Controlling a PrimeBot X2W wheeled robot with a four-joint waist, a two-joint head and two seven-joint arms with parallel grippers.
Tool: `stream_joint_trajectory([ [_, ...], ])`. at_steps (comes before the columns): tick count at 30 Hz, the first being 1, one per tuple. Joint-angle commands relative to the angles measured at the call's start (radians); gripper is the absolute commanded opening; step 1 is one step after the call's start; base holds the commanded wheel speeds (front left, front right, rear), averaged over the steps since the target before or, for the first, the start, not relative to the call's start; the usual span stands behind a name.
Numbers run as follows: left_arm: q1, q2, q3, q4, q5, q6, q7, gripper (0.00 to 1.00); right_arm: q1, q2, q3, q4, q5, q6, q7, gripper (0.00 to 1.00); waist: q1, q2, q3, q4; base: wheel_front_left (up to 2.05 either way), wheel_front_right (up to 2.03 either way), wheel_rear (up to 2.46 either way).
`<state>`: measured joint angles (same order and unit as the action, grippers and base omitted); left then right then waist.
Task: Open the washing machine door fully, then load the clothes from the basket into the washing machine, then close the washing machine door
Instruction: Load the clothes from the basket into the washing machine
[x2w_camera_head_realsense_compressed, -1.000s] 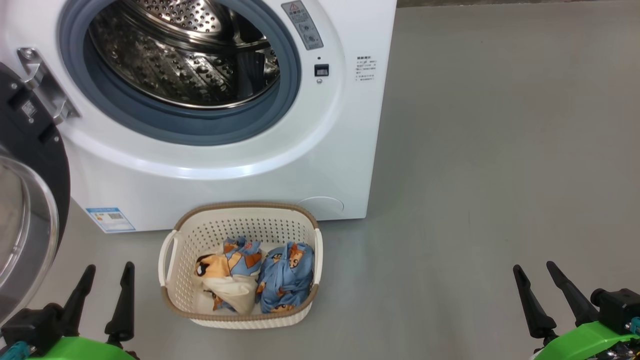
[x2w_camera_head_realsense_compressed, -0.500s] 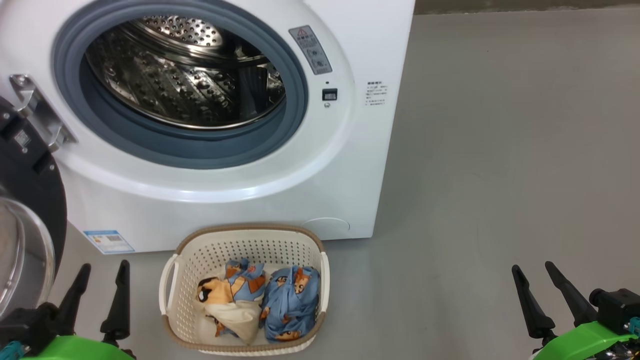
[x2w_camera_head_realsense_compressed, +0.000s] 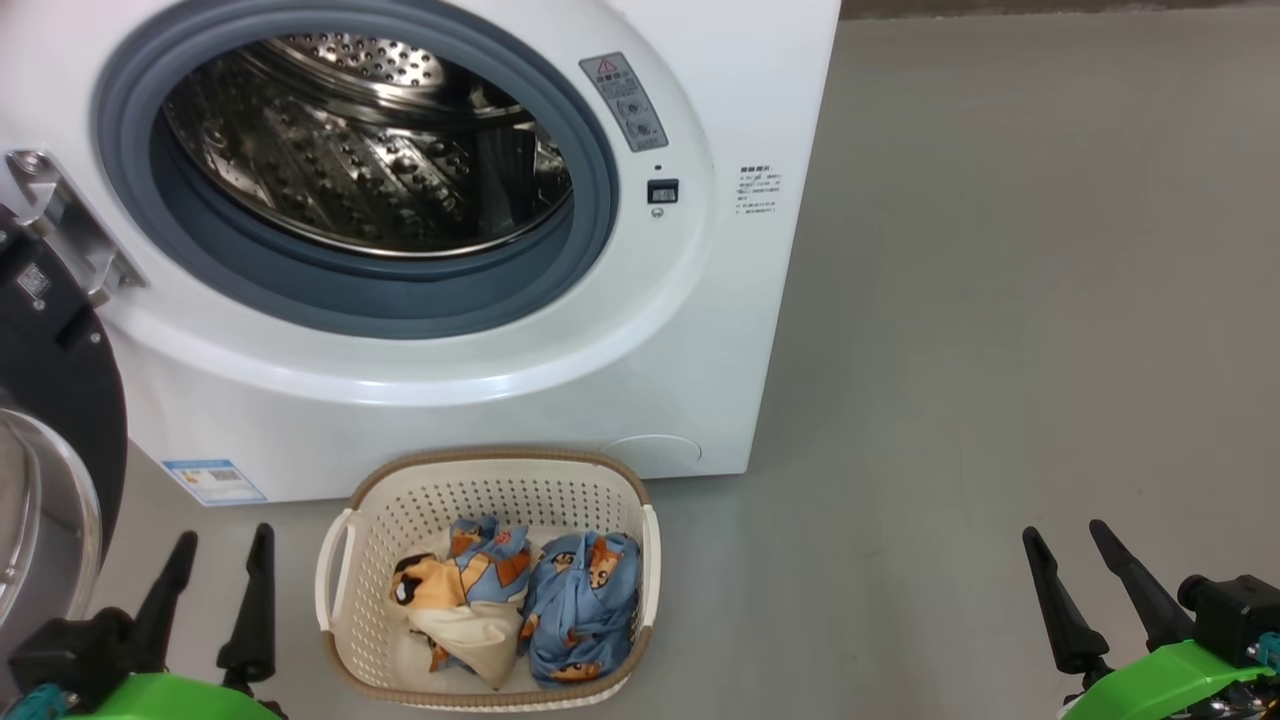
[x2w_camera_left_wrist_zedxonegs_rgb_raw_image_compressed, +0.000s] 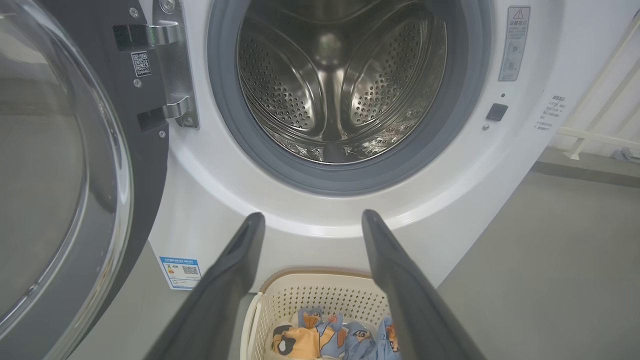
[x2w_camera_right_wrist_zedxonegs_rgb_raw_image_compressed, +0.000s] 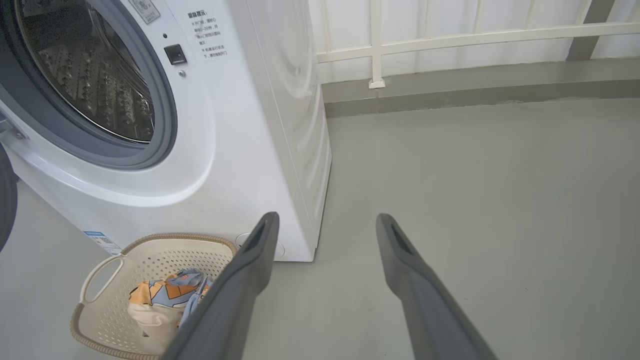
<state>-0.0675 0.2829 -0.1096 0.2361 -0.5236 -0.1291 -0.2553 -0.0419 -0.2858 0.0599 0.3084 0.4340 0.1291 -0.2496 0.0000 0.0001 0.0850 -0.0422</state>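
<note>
Both pincers are wide open and empty: the left pincer (x2w_camera_head_realsense_compressed: 224, 538) just beside the basket (x2w_camera_head_realsense_compressed: 500, 458), the right pincer (x2w_camera_head_realsense_compressed: 1064, 532) well apart. Two bundled clothes (x2w_camera_head_realsense_compressed: 520, 590) lie in the one basket, before one washing machine (x2w_camera_head_realsense_compressed: 720, 330) whose door (x2w_camera_head_realsense_compressed: 80, 400) is swung open. A finger could catch the basket's holes and drag it.

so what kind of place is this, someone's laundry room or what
Likely a laundry or utility area, perhaps a balcony: a white front-loading washing machine stands on a grey floor, a basket of clothes sits before it, and a white railing runs behind.
</note>
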Motion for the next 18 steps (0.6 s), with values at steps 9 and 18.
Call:
stream_joint_trajectory([
  [9, -0.052, -0.002, 0.004, 0.043, -0.01, -0.002, -0.006, 1.0, -0.047, 0.001, 0.018, -0.039, -0.014, 0.002, -0.012, 1.0, 0.0, -0.0001, 0.063, -0.004, 0.0, 0.0, 0.0],
  [18, -0.105, 0.007, -0.043, 0.121, -0.036, -0.002, -0.006, 1.0, -0.084, 0.018, 0.015, -0.055, -0.027, 0.002, -0.012, 1.0, 0.0, -0.0001, 0.14, -0.013, 0.0, 0.0, 0.0],
])
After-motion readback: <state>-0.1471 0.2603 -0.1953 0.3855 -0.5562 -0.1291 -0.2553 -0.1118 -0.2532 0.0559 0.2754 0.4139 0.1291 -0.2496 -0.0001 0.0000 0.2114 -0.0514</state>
